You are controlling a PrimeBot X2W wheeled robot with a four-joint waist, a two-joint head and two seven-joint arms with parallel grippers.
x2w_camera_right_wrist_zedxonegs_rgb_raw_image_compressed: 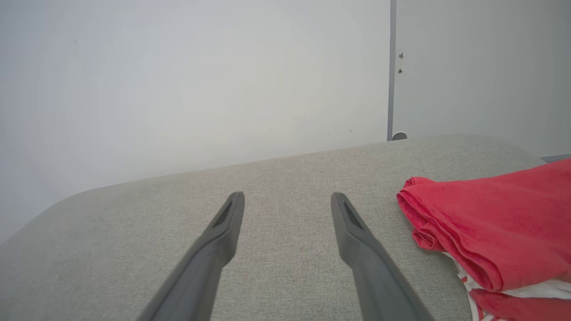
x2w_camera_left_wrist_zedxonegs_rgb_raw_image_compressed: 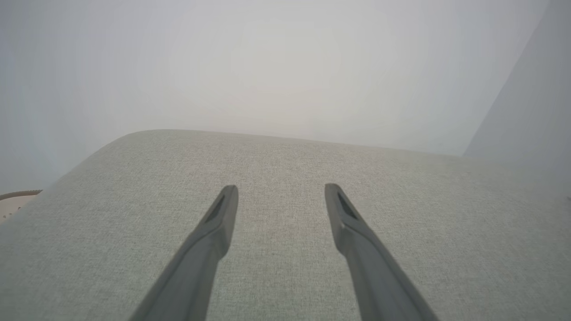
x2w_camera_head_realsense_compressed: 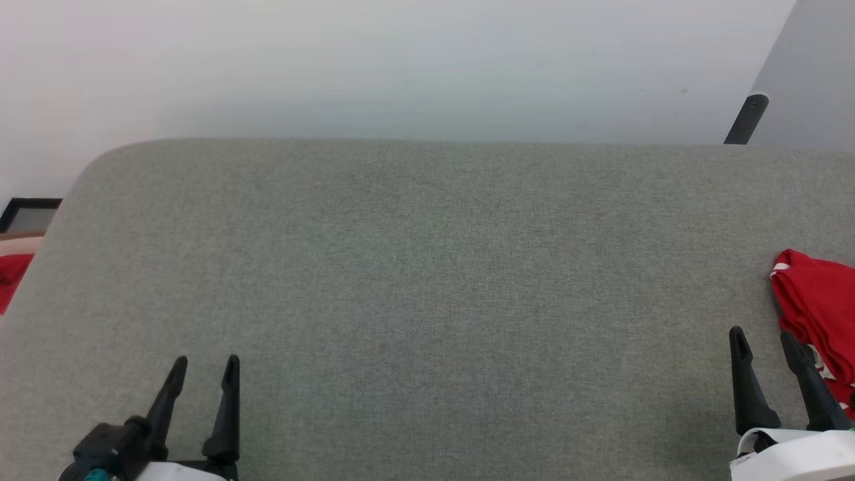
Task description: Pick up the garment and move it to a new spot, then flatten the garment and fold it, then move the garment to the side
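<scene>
Red shirt [x2w_camera_head_realsense_compressed: 818,307] is lying folded at the table's [x2w_camera_head_realsense_compressed: 427,267] right edge, just outboard of the right gripper [x2w_camera_head_realsense_compressed: 762,334], which is gaping wide, holding nothing. Well apart, the left gripper [x2w_camera_head_realsense_compressed: 206,361] is likewise spreading empty.

no legible text, labels or numbers

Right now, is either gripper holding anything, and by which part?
Nothing is held. The left gripper and right gripper both have open, empty jaws; the folded red-and-white garment lies on the grey fabric surface beside the right one.
</scene>
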